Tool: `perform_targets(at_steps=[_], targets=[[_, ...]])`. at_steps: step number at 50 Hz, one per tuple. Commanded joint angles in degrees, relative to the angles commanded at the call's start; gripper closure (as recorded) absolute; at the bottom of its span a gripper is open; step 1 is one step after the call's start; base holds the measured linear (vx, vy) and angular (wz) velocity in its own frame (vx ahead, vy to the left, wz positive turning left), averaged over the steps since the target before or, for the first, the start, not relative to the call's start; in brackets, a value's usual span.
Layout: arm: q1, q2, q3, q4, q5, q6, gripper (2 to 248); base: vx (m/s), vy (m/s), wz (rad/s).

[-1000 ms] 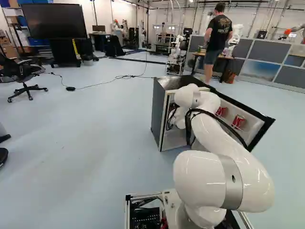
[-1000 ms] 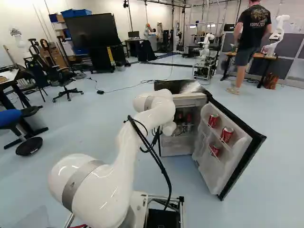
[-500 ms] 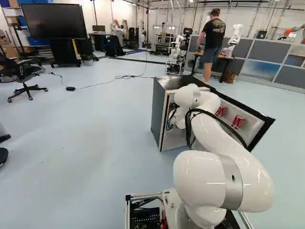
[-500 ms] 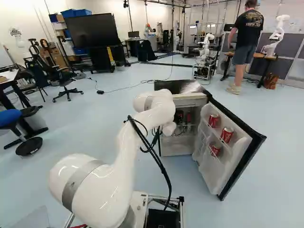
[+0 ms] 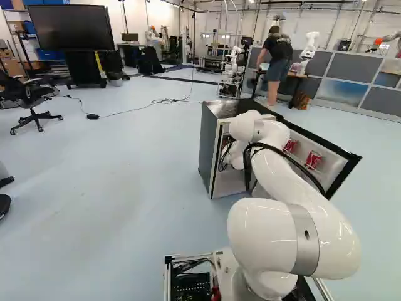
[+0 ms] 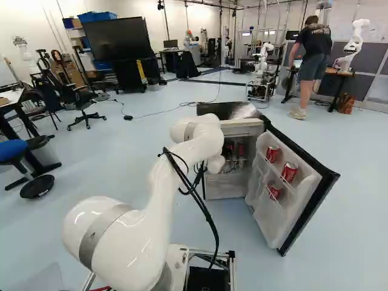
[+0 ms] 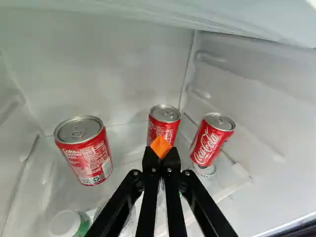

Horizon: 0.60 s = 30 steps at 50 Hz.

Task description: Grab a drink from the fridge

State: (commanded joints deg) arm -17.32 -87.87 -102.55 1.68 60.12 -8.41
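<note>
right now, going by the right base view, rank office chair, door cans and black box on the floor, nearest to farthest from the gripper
1. Door cans: in the open door, just right of the gripper, which is inside the fridge.
2. Black box: on the floor, left of the fridge.
3. Office chair: left again, past the box.

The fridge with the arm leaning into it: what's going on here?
The white arm is reaching into the open fridge for a drink. Its gripper is shut, with nothing held. One red drink can stands just beyond the fingertips, with another can to one side and a third can to the other. Three more cans sit in the door. No drink is out yet.
</note>
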Motion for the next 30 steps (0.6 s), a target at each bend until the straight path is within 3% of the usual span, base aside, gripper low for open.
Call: perform_targets(at_steps=[15,16,21,22,26,27,30], targets=[[0.0,0.0,0.0,0.0,0.0,0.0,229,0.0,0.0,0.0],[0.0,0.0,0.0,0.0,0.0,0.0,202,0.0,0.0,0.0],[0.0,0.0,0.0,0.0,0.0,0.0,202,0.0,0.0,0.0],[0.0,0.0,0.0,0.0,0.0,0.0,168,0.0,0.0,0.0],[0.0,0.0,0.0,0.0,0.0,0.0,168,0.0,0.0,0.0],[0.0,0.0,0.0,0.0,0.0,0.0,132,0.0,0.0,0.0],[0.0,0.0,0.0,0.0,0.0,0.0,132,0.0,0.0,0.0]])
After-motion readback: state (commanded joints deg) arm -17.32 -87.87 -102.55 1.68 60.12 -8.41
